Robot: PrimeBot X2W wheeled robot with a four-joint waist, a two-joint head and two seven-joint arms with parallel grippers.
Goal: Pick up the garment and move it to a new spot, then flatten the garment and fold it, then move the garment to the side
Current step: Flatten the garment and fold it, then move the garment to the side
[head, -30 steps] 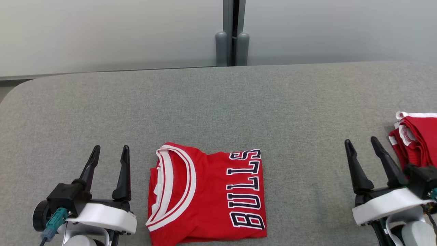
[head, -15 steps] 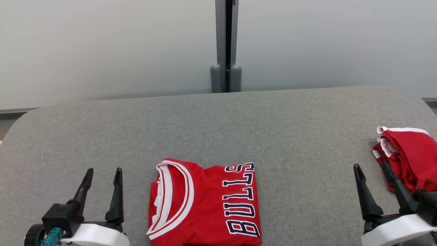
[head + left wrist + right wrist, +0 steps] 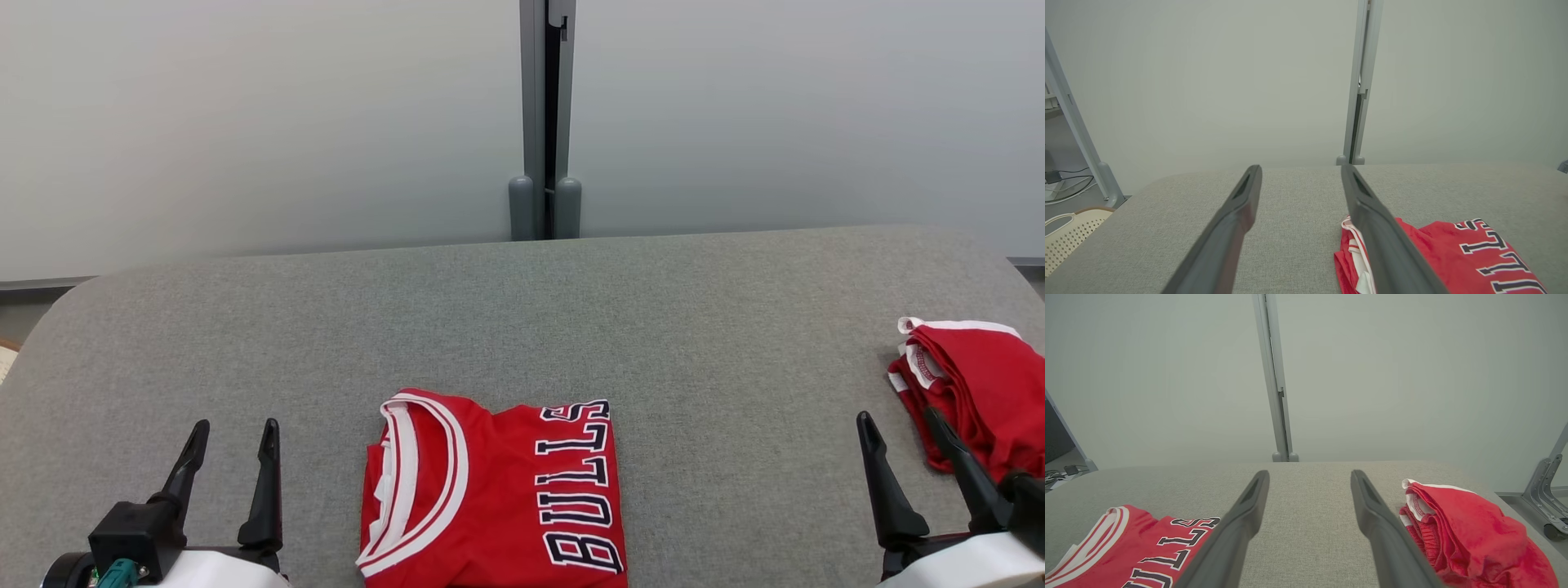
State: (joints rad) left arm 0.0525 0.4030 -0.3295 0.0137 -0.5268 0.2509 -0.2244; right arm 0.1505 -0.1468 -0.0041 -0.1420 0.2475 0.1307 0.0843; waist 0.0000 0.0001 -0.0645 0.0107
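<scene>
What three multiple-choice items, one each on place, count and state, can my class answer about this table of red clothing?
1. Where is the folded red jersey with BULLS lettering? A. near middle of the grey fabric-covered table; B. its far left corner; C. its far right corner.
2. How many red garments lie on the table? A. one; B. two; C. three.
3. How stand the left tool and right tool? A. both open, empty; B. both shut on cloth; C. left open, right shut.
Answers: 1 A, it lies near, between both tools. 2 B, the jersey plus a bunched red white-trimmed garment at the right. 3 A, each tool's jaws stand apart, nothing between.
</scene>
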